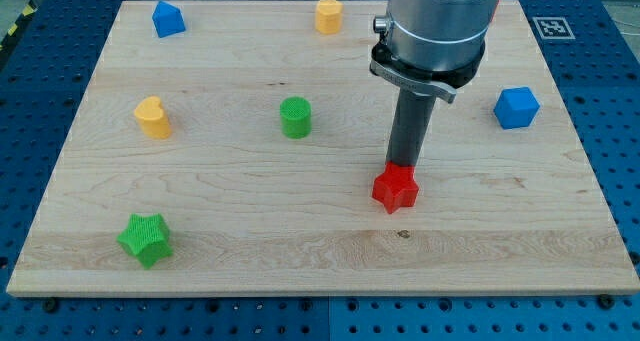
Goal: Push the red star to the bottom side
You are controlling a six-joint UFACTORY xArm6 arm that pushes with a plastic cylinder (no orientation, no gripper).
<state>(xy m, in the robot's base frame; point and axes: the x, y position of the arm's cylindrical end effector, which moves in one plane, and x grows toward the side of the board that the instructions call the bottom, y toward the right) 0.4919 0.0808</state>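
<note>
The red star lies on the wooden board, right of centre and in the lower half. My tip stands at the star's upper edge, on its top side, seemingly touching it. The rod rises from there to the grey arm body at the view's top.
A green cylinder sits near the middle. A yellow heart is at the left, a green star at the lower left. A blue block and a yellow block are at the top. A blue cube is at the right.
</note>
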